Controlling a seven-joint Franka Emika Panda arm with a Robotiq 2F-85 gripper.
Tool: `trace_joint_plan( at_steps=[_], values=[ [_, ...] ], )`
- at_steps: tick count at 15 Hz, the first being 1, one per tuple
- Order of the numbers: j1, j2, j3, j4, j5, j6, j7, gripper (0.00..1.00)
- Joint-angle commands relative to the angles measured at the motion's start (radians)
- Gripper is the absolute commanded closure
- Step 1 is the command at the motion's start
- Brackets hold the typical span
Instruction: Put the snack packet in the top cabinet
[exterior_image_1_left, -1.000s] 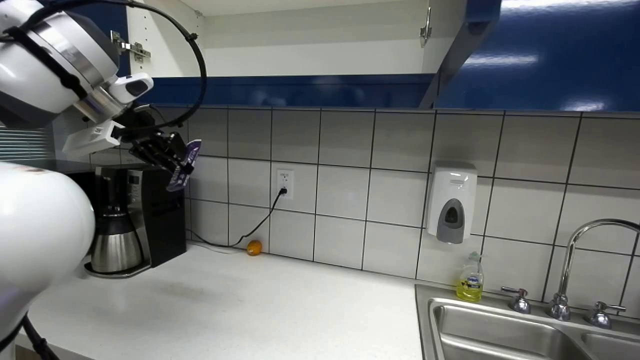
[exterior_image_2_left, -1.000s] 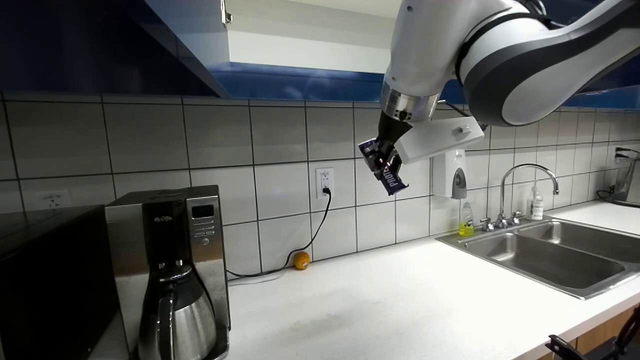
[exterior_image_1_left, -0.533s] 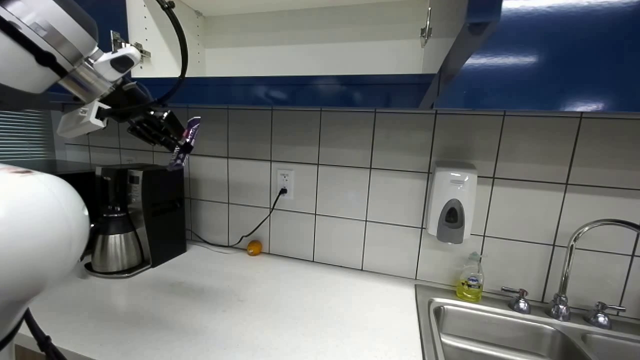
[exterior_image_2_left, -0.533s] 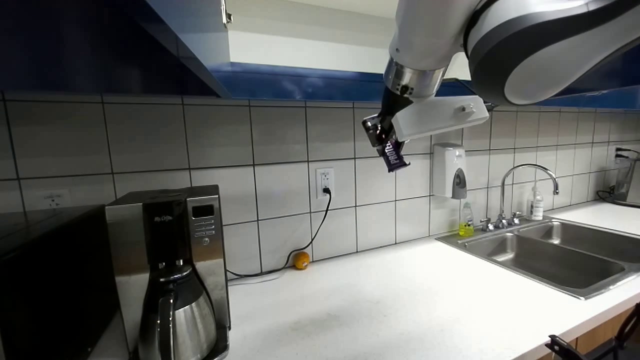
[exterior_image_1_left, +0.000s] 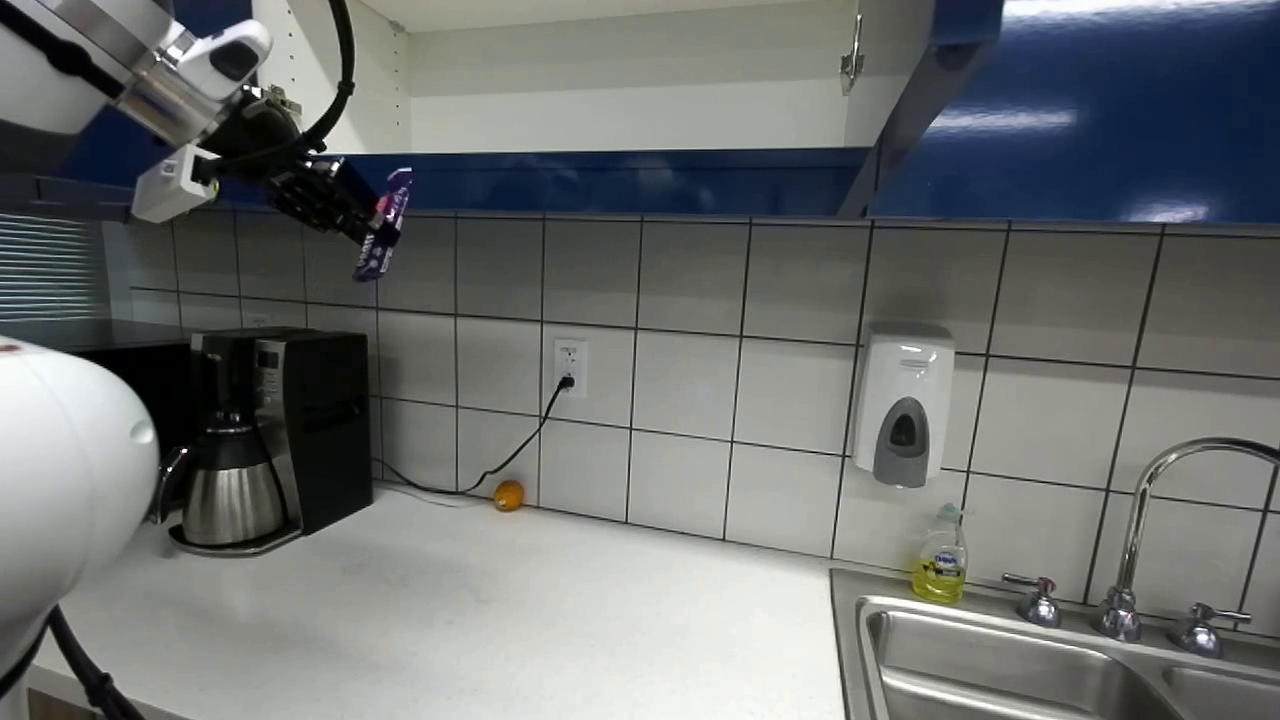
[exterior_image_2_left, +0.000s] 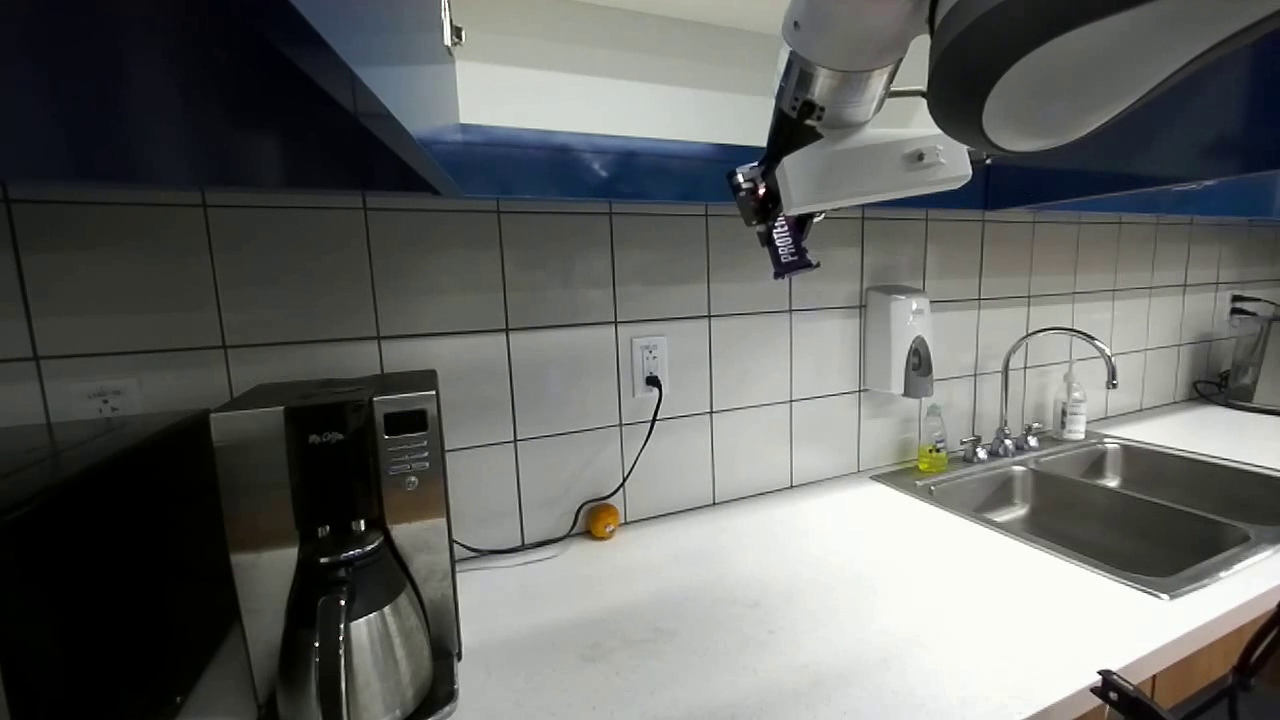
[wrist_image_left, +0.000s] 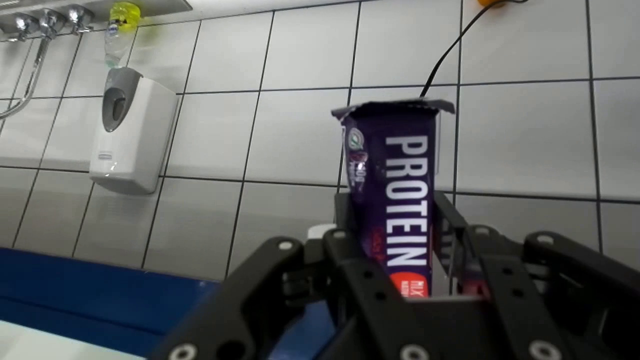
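Clamped on the purple protein bar (wrist_image_left: 392, 190), the pincer (wrist_image_left: 395, 215) holds it in mid-air before the tiled wall (exterior_image_1_left: 690, 385), its far end toward twelve o'clock in the wrist view. In an exterior view, the open top cabinet (exterior_image_1_left: 630, 100) lies at two o'clock from the bar. The coffee maker (exterior_image_1_left: 305, 430) stands at seven o'clock on the tabletop (exterior_image_1_left: 600, 620), the orange (exterior_image_1_left: 508, 496) at five, and the dish soap bottle (exterior_image_1_left: 940, 562) at four, by the sink (exterior_image_1_left: 846, 640).

All three views face the tiled wall (exterior_image_1_left: 690, 385), the wrist view upside-down.
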Motion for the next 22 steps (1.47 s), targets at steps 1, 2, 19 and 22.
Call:
trace_joint_plan(
  at_steps=[1,2,19,22],
  values=[
    [-0.067,-0.055,0.036,0.016,0.023,0.021,-0.028,0.85],
    [-0.074,-0.055,0.035,0.026,0.025,0.023,-0.03,0.85],
    [-0.185,0.02,0.03,0.265,0.18,0.035,-0.18,0.85],
    [-0.218,0.052,0.033,0.312,0.234,0.024,-0.232,0.85]
  ],
)
